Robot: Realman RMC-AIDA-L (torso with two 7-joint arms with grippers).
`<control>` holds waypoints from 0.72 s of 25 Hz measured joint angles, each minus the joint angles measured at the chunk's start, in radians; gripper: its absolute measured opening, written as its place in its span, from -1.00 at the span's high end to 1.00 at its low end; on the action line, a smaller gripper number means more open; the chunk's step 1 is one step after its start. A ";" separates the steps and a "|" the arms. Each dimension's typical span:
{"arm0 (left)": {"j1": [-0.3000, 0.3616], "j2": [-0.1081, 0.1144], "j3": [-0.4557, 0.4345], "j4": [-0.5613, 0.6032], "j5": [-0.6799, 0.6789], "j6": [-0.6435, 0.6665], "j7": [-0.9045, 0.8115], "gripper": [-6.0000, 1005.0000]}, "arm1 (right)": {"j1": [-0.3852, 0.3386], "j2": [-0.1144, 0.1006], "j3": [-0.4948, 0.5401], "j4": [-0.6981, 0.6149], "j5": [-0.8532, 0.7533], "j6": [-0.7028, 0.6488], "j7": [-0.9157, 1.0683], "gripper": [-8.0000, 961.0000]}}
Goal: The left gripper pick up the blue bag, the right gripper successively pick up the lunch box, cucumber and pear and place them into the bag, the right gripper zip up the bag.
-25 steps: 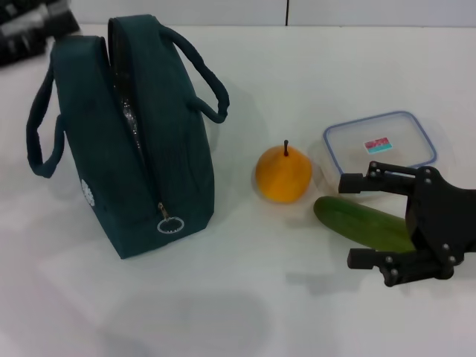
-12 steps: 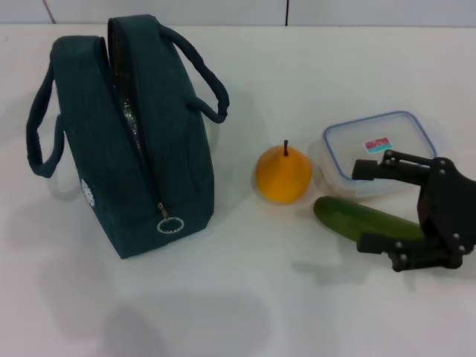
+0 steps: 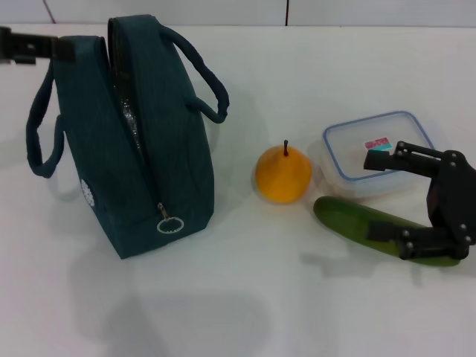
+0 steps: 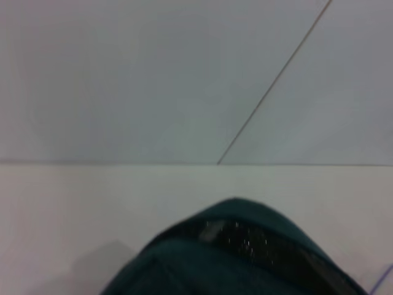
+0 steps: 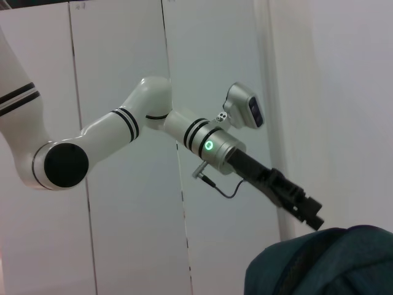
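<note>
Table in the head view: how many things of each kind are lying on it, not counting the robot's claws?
Bags: 1, the bag
Boxes: 1, the lunch box
Fruit: 1, the pear
Vegetables: 1, the cucumber
Total: 4

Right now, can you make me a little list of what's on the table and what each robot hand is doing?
blue bag: standing upright, top unzipped, foil lining showing
pear: on the table between bag and lunch box
lunch box: lid on, beside the pear
cucumber: lying in front of the lunch box
right hand: open, over the cucumber's far end
left hand: at the bag's top back corner
</note>
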 joint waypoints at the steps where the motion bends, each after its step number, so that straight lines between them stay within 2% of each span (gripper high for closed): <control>1: 0.004 -0.004 0.007 0.002 0.001 0.003 -0.020 -0.73 | -0.002 -0.001 0.000 -0.001 0.000 0.000 0.000 -0.82; 11: 0.010 -0.050 0.016 -0.013 0.002 0.027 -0.065 -0.72 | -0.006 -0.003 0.000 -0.004 -0.001 0.016 -0.002 -0.82; 18: 0.005 -0.052 0.075 -0.056 0.038 0.033 -0.063 -0.71 | -0.009 -0.003 0.000 0.003 -0.001 0.017 -0.014 -0.82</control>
